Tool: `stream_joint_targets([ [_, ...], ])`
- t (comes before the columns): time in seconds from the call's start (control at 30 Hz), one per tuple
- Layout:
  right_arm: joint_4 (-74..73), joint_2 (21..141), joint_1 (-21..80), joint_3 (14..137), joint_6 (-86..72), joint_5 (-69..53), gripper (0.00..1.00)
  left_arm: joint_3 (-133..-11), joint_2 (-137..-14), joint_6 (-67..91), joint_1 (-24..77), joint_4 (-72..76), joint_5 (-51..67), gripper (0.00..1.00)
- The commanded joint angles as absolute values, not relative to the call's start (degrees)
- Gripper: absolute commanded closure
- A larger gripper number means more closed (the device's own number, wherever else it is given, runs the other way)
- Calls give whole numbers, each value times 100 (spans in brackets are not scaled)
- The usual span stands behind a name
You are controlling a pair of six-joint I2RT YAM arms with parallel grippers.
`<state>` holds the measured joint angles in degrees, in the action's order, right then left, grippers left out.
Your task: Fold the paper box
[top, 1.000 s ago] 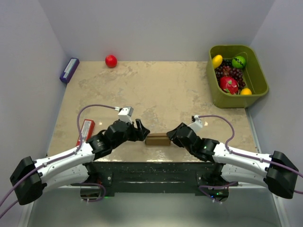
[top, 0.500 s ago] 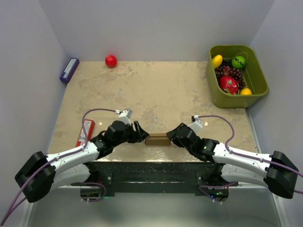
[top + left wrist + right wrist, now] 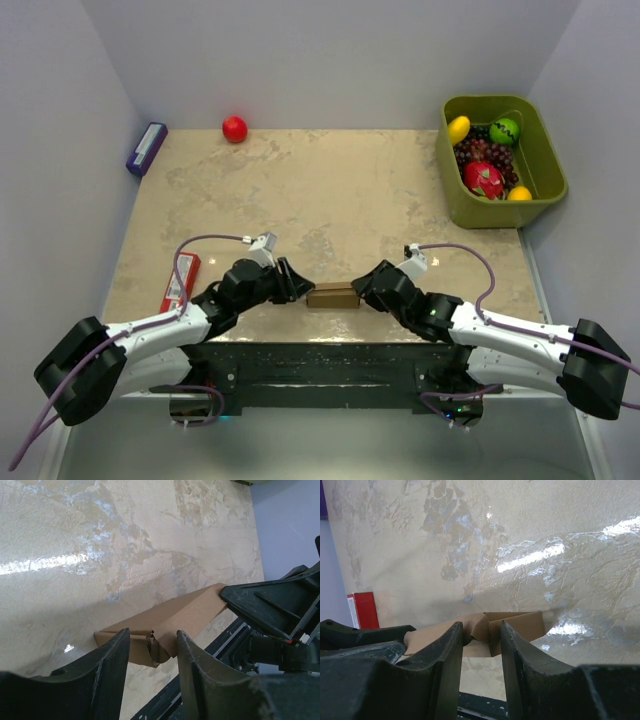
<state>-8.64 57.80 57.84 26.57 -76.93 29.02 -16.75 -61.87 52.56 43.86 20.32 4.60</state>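
Observation:
The paper box [image 3: 333,295], a small brown cardboard piece, lies near the table's front edge between my two grippers. My left gripper [image 3: 298,290] is at its left end. In the left wrist view the left gripper [image 3: 152,641] is open, its fingers on either side of the crumpled end flaps of the box [image 3: 185,614]. My right gripper [image 3: 362,294] is at the box's right end. In the right wrist view the right gripper [image 3: 480,632] is open a little, with a folded flap of the box [image 3: 520,625] between its fingers.
A flat red packet [image 3: 181,280] lies at the table's left front. A purple-blue box [image 3: 146,148] and a red ball [image 3: 234,129] sit at the back left. A green bin [image 3: 548,160] of toy fruit stands at the back right.
My left arm has shifted and dropped lower, and its gripper has narrowed around the box's left end. The right arm and the box have not moved.

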Motion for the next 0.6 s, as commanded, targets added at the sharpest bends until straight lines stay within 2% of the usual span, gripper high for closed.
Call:
stream_joint_targets([
  [0.0,-1389,5950,5845,2698,-7655,3006,64,-1398,-6275,5317,4359,2074,817,57],
  [0.13,-1380,5994,5854,2707,-7655,2997,64,-1248,-6346,5309,4359,2171,1019,63],
  [0.57,-1345,6100,5897,2760,-7673,3050,64,-1072,-6443,4501,4359,2111,1055,71],
])
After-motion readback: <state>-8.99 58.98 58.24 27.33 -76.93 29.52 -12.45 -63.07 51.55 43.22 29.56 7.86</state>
